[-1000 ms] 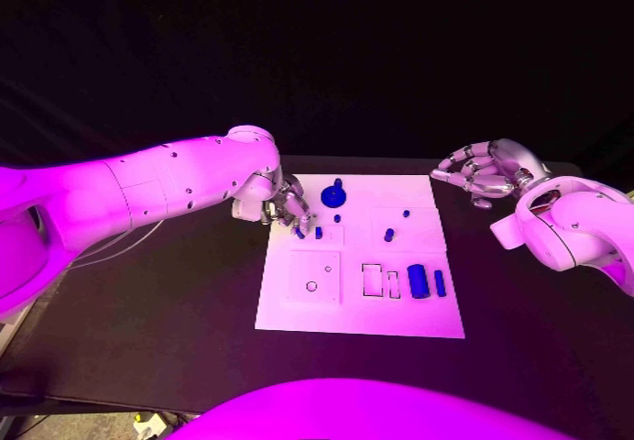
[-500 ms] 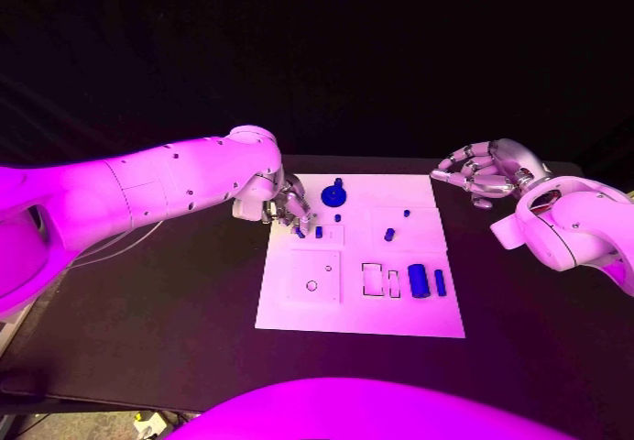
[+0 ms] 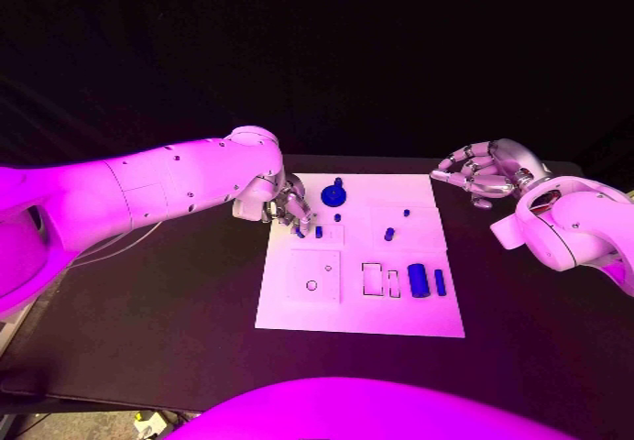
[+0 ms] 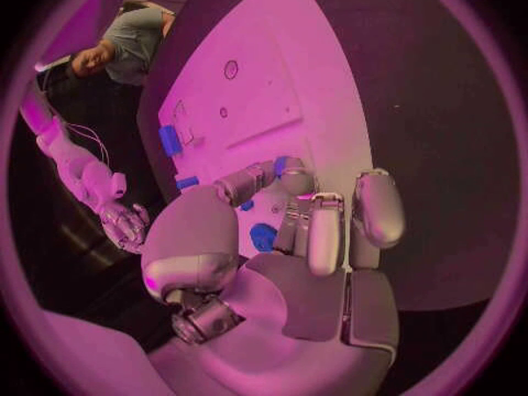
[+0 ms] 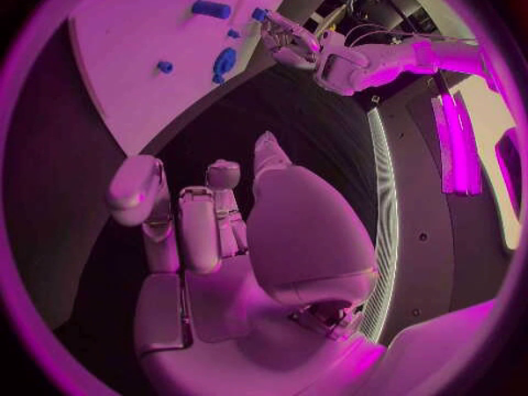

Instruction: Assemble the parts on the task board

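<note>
The white task board (image 3: 356, 307) lies in the middle of the black table. My left hand (image 3: 284, 209) hovers over its far left corner, thumb and a finger pinching a small blue part (image 4: 281, 162) just above the board. A round blue part (image 3: 333, 195) sits beside that hand, with small blue pegs (image 3: 390, 235) further right. A blue cylinder (image 3: 418, 280) and a thin blue bar (image 3: 440, 282) lie near the board's right edge. My right hand (image 3: 482, 172) hangs off the board's far right corner, its fingers (image 5: 181, 220) curled in with nothing in them.
Outlined slots (image 3: 373, 280) and a small hole (image 3: 311, 286) mark the board's near half. Bare black table (image 3: 158, 302) spreads to both sides of the board. The right wrist view shows the board (image 5: 132, 62) and my left hand (image 5: 289, 40) across it.
</note>
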